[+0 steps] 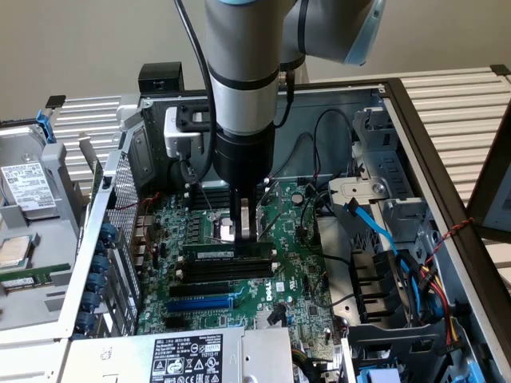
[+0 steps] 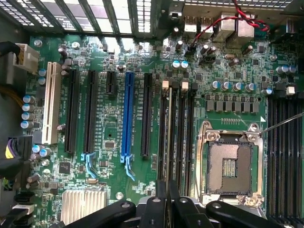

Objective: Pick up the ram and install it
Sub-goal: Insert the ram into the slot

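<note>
The ram (image 1: 215, 252) is a green stick with a white sticker. It stands upright on its long edge at one of the long black slots (image 1: 219, 275) in front of the CPU socket on the motherboard. My gripper (image 1: 247, 236) reaches straight down from above and is shut on the ram's top edge near its middle. In the wrist view the ram (image 2: 169, 137) appears edge-on as a thin strip between the gripper (image 2: 167, 199) fingers, lined up with a slot that has white end clips (image 2: 165, 84). I cannot tell whether it is pressed fully home.
The open case's walls surround the board. A blue expansion slot (image 1: 200, 303) lies in front of the memory slots, and the bare CPU socket (image 2: 230, 164) lies beside them. Blue cables (image 1: 371, 223) and drive bays crowd the exterior view's right. Another green stick (image 1: 24, 279) lies outside the case at the left.
</note>
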`<action>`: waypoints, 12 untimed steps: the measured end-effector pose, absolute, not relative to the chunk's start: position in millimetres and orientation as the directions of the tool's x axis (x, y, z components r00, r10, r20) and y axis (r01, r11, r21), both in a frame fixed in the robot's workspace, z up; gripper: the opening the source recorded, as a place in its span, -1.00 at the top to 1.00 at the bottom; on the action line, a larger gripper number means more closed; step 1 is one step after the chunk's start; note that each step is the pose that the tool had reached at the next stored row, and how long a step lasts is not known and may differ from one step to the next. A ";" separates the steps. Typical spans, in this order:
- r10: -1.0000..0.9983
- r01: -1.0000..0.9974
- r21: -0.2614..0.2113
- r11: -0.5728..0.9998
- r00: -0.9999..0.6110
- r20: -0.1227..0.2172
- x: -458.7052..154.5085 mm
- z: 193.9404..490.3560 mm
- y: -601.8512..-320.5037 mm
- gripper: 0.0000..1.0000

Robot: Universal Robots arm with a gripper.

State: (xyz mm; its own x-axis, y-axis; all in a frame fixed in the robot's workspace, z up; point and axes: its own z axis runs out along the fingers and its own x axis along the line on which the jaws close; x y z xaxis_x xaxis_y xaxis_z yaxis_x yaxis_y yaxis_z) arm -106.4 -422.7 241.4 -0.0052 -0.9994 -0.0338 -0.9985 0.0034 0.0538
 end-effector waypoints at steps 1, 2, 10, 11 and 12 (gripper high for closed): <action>-0.999 -0.999 0.054 0.003 -0.005 -0.034 -107.1 239.6 -422.2 0.73; -0.999 -0.999 0.054 0.003 -0.005 -0.034 -108.6 237.8 -421.9 0.73; -0.999 -0.999 0.053 0.003 -0.005 -0.034 -112.1 233.9 -424.0 0.73; -0.999 -0.999 0.053 0.003 -0.005 -0.034 -112.0 233.9 -424.8 0.73; -0.999 -0.999 0.053 0.003 -0.005 -0.034 -112.1 233.9 -424.8 0.73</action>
